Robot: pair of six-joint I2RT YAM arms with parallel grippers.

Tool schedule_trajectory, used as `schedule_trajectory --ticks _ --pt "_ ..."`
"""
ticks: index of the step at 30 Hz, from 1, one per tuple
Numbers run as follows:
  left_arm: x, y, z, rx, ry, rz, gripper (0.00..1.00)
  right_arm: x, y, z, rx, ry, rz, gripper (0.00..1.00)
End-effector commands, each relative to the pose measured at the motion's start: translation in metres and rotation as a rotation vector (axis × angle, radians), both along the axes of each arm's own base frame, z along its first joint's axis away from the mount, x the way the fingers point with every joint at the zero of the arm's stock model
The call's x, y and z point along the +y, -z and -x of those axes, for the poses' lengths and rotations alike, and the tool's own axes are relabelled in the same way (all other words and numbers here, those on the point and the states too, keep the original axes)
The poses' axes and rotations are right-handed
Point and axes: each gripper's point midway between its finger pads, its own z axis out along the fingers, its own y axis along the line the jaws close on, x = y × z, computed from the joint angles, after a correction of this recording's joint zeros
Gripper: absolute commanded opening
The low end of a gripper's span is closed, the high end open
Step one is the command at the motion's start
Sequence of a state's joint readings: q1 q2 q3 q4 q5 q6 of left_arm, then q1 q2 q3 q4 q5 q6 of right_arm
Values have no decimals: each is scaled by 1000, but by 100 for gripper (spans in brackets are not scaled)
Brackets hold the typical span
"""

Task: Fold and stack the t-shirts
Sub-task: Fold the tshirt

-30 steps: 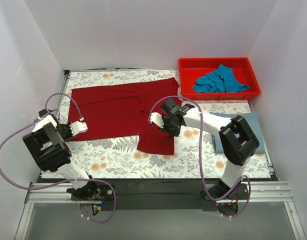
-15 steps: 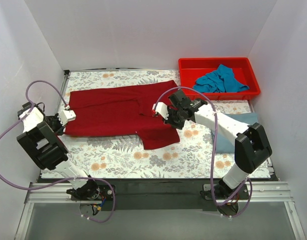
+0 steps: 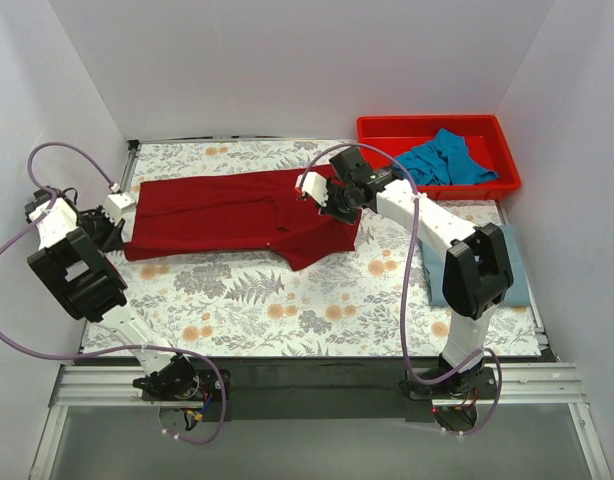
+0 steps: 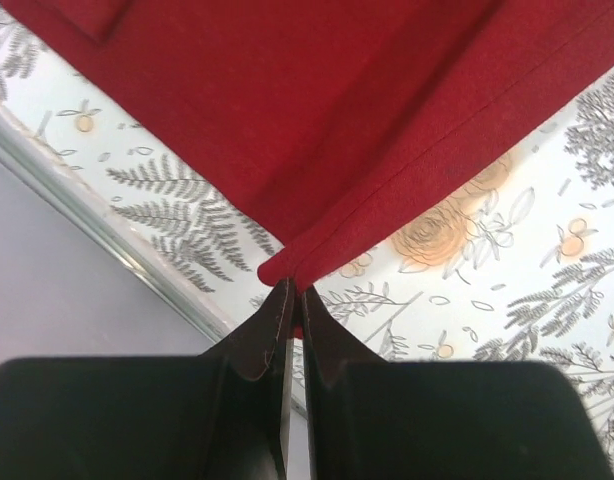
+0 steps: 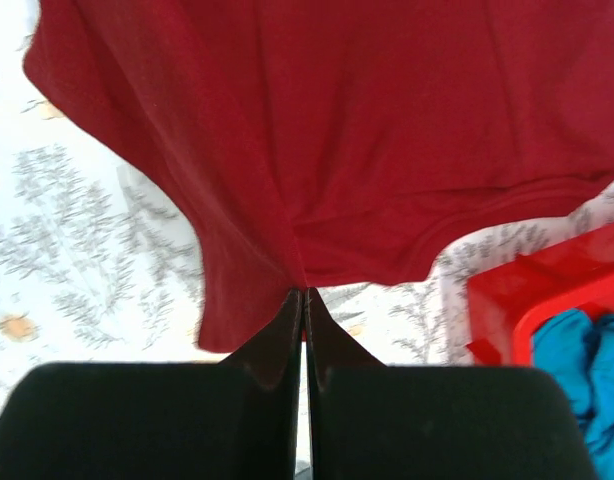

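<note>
The large dark red t-shirt (image 3: 232,212) lies across the back half of the table, partly folded over itself. My left gripper (image 3: 115,203) is shut on its left corner (image 4: 287,265) near the table's left edge. My right gripper (image 3: 322,190) is shut on a pinch of the shirt's right side (image 5: 305,270) and lifts it above the table. The teal-blue t-shirt (image 3: 442,160) lies crumpled in the red bin (image 3: 437,128). The grey-blue t-shirt (image 3: 512,265) lies folded at the right edge, partly hidden by my right arm.
The red bin stands at the back right and shows in the right wrist view (image 5: 547,290). The table's metal left rail (image 4: 107,235) runs just beside my left gripper. White walls close in on both sides and the back.
Both grippers have carried the red shirt's near edge toward the back, the left one also outward to the left. The shirt now lies narrower, folded over itself.
</note>
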State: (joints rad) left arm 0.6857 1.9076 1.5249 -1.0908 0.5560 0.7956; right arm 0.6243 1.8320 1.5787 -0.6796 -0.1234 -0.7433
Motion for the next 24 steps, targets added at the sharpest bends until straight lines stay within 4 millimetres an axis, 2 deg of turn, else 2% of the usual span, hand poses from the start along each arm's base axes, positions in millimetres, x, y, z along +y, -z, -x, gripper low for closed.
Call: schedule_trajectory --ticks 1,8,11,18,24 --pt "9 -18 -23 -76 -48 12 0 4 -16 -30 -77 -16 3 1" --pt "16 -14 -38 -93 -103 16 0 16 -22 -63 -120 -3 -3 1" --pt "18 -18 -49 -124 -122 16 0 18 -21 -75 -135 -3 1 1" --pt "25 -26 -75 -151 -150 -2 0 15 -26 -99 -176 2 0 1" --pt "22 -19 -93 -160 -145 -22 0 11 -16 -112 -178 1 17 1"
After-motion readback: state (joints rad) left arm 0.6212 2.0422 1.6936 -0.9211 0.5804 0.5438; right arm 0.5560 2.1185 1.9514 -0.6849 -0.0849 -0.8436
